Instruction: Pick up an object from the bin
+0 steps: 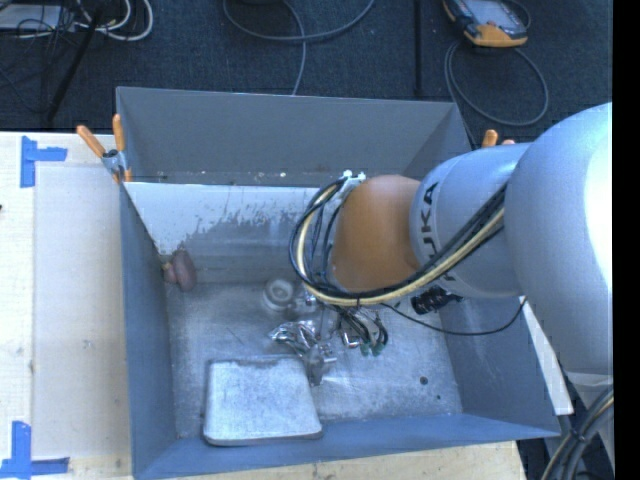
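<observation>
Gripper (pixel 315 353) down at bin (pixel 280 138) centre; flat grey pad (pixel 262 403) just beside it at 7 o'clock; opening: cannot tell.

A dark speckled carpet floor (pixel 180 43) carries looping black cables (pixel 303 63) and an orange-and-grey handheld controller (pixel 487 18).

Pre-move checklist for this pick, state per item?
1. Hand inside the bin, low over the middle of the floor: ok.
2. Anything held by the hand: cannot tell; the orange wrist cover blocks much of it.
3. Grey flat pad clear of the hand: cannot tell; its upper right corner lies right by the hand.
4. Small round grey thing apart from the hand, toward the back wall: ok.
5. Brownish lump at the left wall, well away from the hand: ok.
</observation>
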`<state>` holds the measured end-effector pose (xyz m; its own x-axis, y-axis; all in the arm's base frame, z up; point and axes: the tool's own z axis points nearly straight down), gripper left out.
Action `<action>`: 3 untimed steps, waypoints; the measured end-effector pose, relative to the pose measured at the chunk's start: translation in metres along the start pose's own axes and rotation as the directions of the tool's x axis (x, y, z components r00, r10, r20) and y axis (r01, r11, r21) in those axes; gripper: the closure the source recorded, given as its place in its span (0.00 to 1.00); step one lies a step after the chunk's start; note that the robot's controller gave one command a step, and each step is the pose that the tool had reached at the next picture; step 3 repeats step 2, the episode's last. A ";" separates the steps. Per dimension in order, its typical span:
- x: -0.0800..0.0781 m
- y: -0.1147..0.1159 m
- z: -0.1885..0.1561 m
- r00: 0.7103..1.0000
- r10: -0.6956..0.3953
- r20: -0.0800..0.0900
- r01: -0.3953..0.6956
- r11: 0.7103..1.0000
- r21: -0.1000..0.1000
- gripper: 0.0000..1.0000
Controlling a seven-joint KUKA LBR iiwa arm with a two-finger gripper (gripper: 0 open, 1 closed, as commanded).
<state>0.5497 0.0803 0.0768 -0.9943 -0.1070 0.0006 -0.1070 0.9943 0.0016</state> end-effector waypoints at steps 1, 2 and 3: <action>-0.001 -0.001 -0.001 1.000 -0.003 0.002 0.003 1.000 0.002 1.00; 0.030 0.010 -0.134 0.964 -0.267 0.005 0.267 0.964 0.002 1.00; 0.030 0.010 -0.134 0.964 -0.267 0.005 0.267 0.964 0.002 1.00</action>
